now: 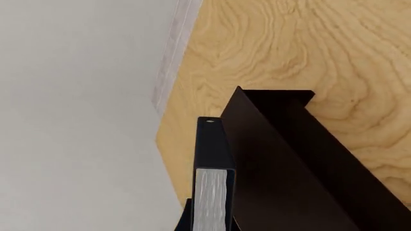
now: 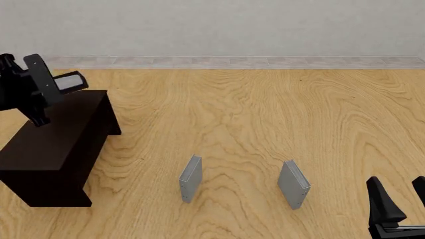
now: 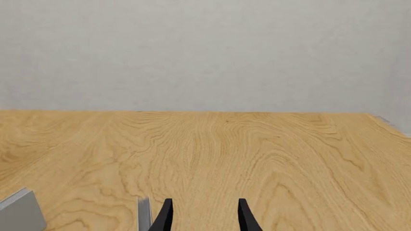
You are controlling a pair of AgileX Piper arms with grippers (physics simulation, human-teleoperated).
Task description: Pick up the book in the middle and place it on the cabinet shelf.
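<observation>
The big wooden table point(image 2: 265, 129) fills the front view, with a pale wall point(image 2: 212, 25) behind it. At about nine o'clock on the table sits the cabinet shelf point(image 2: 53, 144), long, low and almost black.

Next in size is the book point(image 2: 63, 82), thick and black with white page edges. It is up in the air over the far end of the cabinet shelf, at about ten o'clock. The left gripper point(image 2: 37, 92) is pinching it. In the left wrist view the book point(image 1: 214, 187) sticks out from between the fingers, just beside the cabinet top point(image 1: 282, 168).

Two thin grey books stand on the table, well apart: one point(image 2: 190, 178) at about six o'clock, the other point(image 2: 294, 183) at about five.

The right gripper point(image 2: 398, 206) waits low at about four o'clock. Its fingers point(image 3: 164, 216) are spread apart and hold nothing.
</observation>
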